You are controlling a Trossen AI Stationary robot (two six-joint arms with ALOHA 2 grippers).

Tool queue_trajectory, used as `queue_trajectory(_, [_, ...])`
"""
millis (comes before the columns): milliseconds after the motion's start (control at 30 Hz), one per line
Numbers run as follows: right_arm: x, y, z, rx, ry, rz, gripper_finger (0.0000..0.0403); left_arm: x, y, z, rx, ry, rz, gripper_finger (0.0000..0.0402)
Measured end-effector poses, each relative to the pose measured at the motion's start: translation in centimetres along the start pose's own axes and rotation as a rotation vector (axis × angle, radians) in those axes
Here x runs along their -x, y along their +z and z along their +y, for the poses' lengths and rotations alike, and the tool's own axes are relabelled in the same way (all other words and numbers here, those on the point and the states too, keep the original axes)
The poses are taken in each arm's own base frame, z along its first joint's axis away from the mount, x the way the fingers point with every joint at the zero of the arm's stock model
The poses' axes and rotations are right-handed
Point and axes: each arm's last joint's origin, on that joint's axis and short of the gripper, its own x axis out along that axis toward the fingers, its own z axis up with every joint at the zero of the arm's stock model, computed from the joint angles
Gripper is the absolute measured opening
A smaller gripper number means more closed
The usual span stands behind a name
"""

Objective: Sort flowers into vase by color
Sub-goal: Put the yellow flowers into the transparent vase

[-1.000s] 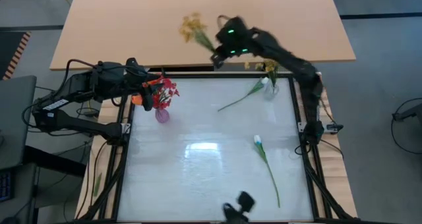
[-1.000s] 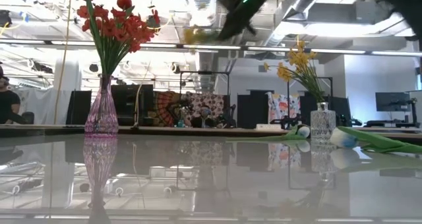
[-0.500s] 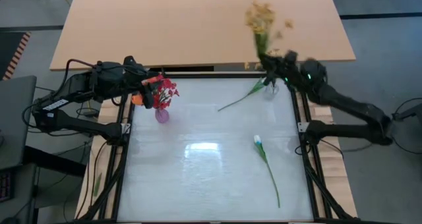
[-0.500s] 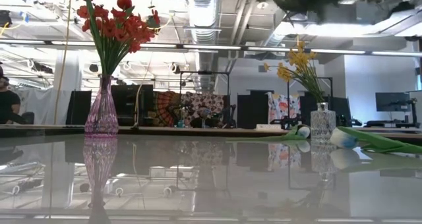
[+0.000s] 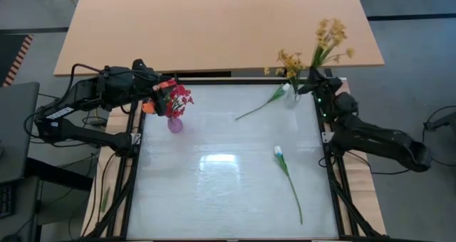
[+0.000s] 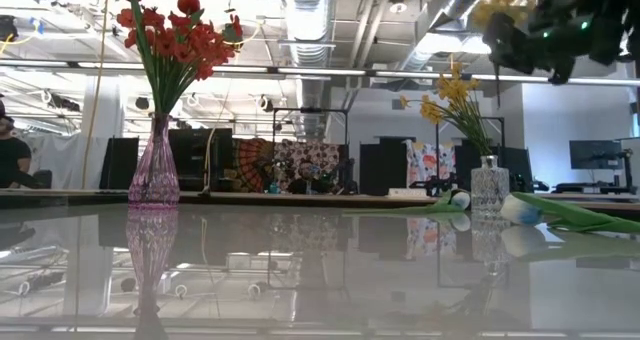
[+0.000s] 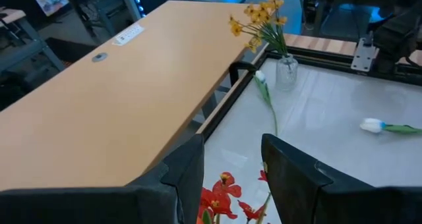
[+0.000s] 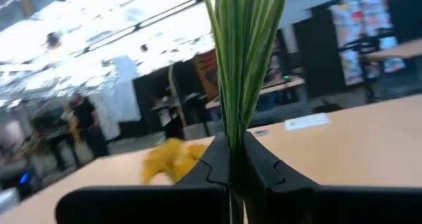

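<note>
A pink vase [image 5: 174,123] with red flowers [image 5: 178,98] stands near the table's left edge, tall in the low view as the pink vase [image 6: 153,170]. My left gripper [image 5: 161,90] hovers open just above the red blooms [image 7: 224,196]. A clear vase [image 5: 292,97] with yellow flowers [image 5: 290,60] stands in the far right corner. My right gripper [image 5: 315,84] is beside it, shut on a yellow spray [image 5: 330,37]. Two white flowers lie flat on the table: one [image 5: 261,104] near the clear vase, one [image 5: 286,171] nearer the front. My right gripper pinches the bunched green stems [image 8: 232,135] of the yellow spray between its two fingers, well below the blooms. The spray is lifted clear of the table. Its stems run on past the fingers, and its blooms [image 5: 330,37] lean out over the table's far edge.
A tan desk [image 5: 142,28] runs along the far side of the white table [image 5: 214,192]. Dark frame rails [image 5: 335,178] line the table's left and right edges. The middle and near left of the table surface lie bare. A person [image 6: 12,155] sits far off in the room.
My right arm has swung from beyond the far edge near the middle toward the table's right, carrying the yellow spray through the air. It now stands beside the clear vase. The spray has turned about, from pointing left to pointing toward the far right. My left arm has kept still.
</note>
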Motion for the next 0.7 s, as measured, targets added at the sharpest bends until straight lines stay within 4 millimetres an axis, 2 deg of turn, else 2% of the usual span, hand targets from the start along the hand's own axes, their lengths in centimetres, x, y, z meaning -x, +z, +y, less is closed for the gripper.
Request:
queue_trajectory(233, [-1.1,-3.5,-1.0,-0.009,-0.09,0.07,0.0038,0.0,0.0,0.0,0.011,0.0,-0.001,0.0142])
queue_trajectory(433, [-2.4,-4.5,-1.2,0.026,-0.123,0.034,0.0038,0.0,0.0,0.0,0.035,-0.001,-0.001,0.0142])
queue_trajectory(700, [-3.1,-6.5,-1.5,0.055,-0.191,0.094,0.0038,0.0,0.0,0.0,0.063,-0.006,0.0,0.0142])
